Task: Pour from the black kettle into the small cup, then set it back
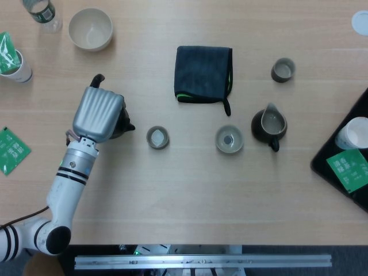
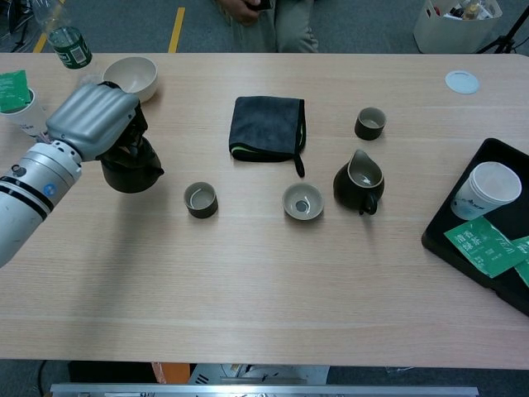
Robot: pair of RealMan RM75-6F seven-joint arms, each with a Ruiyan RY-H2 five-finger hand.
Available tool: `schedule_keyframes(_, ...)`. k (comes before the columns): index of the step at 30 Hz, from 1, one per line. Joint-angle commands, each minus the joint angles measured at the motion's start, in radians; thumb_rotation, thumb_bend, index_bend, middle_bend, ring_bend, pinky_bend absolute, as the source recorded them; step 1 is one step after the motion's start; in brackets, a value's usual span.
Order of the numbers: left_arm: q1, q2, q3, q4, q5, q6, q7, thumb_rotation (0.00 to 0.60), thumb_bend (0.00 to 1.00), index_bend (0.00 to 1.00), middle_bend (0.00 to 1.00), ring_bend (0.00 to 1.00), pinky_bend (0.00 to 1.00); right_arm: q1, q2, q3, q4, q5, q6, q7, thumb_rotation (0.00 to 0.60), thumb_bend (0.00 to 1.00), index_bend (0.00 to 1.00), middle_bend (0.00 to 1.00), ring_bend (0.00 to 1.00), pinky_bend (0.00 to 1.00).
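Left hand (image 2: 97, 122), ribbed grey shell, grasps round black kettle (image 2: 132, 168) above bare wood tabletop (image 2: 273, 273). Spout near small cup (image 2: 200, 199), w/ a gap. Right hand out of shot.

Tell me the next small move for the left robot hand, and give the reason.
Probably carry the black kettle a little further right, until its spout is over the small cup. The left robot hand holds the kettle, whose spout points at the cup but stops short of its rim, so tipping now would spill.
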State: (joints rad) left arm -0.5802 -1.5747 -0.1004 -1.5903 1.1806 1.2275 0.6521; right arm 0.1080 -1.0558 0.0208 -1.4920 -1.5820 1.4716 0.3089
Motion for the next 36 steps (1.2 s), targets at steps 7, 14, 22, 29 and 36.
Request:
schedule_keyframes(7, -0.026, -0.057, -0.008, 0.054, 0.033, -0.006, 0.032, 0.555, 0.25, 0.97, 1.0, 0.88, 0.24, -0.001, 0.0, 0.002, 0.009, 0.008, -0.004, 0.007, 0.6, 0.0, 0.36, 0.39, 0.23, 0.23)
schedule_keyframes(14, -0.032, -0.095, 0.004, 0.098, 0.077, 0.013, 0.065, 0.558, 0.25, 0.97, 1.0, 0.88, 0.24, -0.001, 0.0, 0.003, 0.014, 0.014, -0.011, 0.011, 0.6, 0.0, 0.36, 0.39, 0.23, 0.23)
schedule_keyframes(22, -0.034, -0.133, 0.003, 0.128, 0.098, 0.026, 0.093, 0.558, 0.25, 0.97, 1.0, 0.88, 0.24, -0.001, 0.001, 0.004, 0.016, 0.019, -0.014, 0.009, 0.6, 0.0, 0.36, 0.39, 0.23, 0.23)
schedule_keyframes(29, -0.027, -0.152, 0.012, 0.14, 0.132, 0.049, 0.126, 0.546, 0.25, 0.96, 1.0, 0.88, 0.24, -0.002, 0.0, 0.005, 0.018, 0.021, -0.016, 0.011, 0.6, 0.0, 0.36, 0.39, 0.23, 0.23)
schedule_keyframes(36, -0.02, -0.164, 0.022, 0.138, 0.152, 0.056, 0.153, 0.54, 0.25, 0.96, 1.0, 0.88, 0.24, -0.004, -0.002, 0.004, 0.022, 0.02, -0.014, 0.013, 0.6, 0.0, 0.36, 0.39, 0.23, 0.23)
